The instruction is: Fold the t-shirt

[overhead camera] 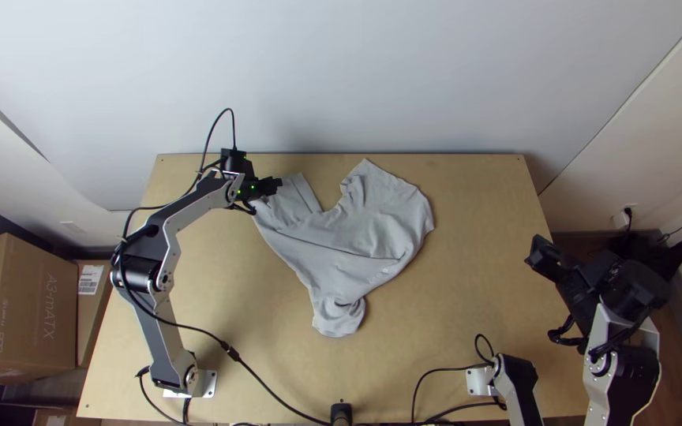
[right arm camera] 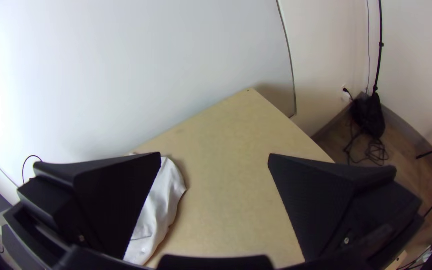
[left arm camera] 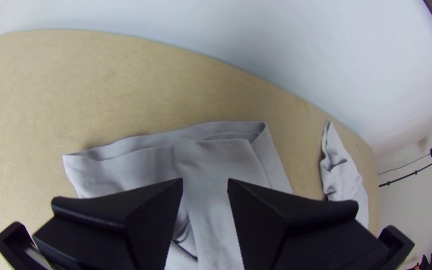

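In the top view my left gripper (overhead camera: 275, 185) is at the upper left end of the light grey t-shirt (overhead camera: 372, 229), which lies bunched and creased, narrowing to a rounded end near the table's middle. The left wrist view has my left gripper (left arm camera: 205, 182) open over a layered, folded part of the shirt (left arm camera: 221, 162); cloth shows between its fingers. Beyond the table's right side is my right gripper (overhead camera: 542, 257), away from the shirt. In its own wrist view, the right gripper (right arm camera: 215, 156) stands wide open, with part of the shirt (right arm camera: 166, 195) beside one finger.
Bare wood of the table (overhead camera: 483, 229) lies to the shirt's right. A wall (overhead camera: 404, 71) rises behind the far edge. Cardboard boxes (overhead camera: 21, 308) stand at the left. A black cable (overhead camera: 266, 388) crosses the table's near left part.
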### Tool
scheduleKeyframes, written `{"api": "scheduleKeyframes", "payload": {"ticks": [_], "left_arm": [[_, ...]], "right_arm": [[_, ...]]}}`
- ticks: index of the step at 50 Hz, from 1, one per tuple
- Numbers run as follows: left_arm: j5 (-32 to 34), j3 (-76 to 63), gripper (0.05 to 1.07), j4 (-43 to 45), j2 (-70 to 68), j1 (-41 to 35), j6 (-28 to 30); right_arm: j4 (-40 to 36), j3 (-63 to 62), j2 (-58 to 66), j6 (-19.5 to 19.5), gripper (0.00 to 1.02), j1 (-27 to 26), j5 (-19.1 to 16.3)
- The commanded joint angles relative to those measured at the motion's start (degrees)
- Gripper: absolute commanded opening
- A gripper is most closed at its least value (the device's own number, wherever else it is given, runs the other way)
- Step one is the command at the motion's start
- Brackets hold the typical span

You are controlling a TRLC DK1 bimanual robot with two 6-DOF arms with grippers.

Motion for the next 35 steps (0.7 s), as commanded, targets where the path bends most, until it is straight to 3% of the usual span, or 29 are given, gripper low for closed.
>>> {"api": "scheduleKeyframes", "payload": {"ticks": [1,35], "left_arm": [[-0.4,2.7,0.53,0.0,2.3,0.1,0.0],[-1.7,4.8,0.53,-3.9,4.5,-0.3,1.3]], "right_arm": [[0.2,-0.8,-0.6,1.1,0.99,-0.2,-0.2],[0.4,-1.3,-1.4,1.7,0.99,-0.2,-0.2]]}}
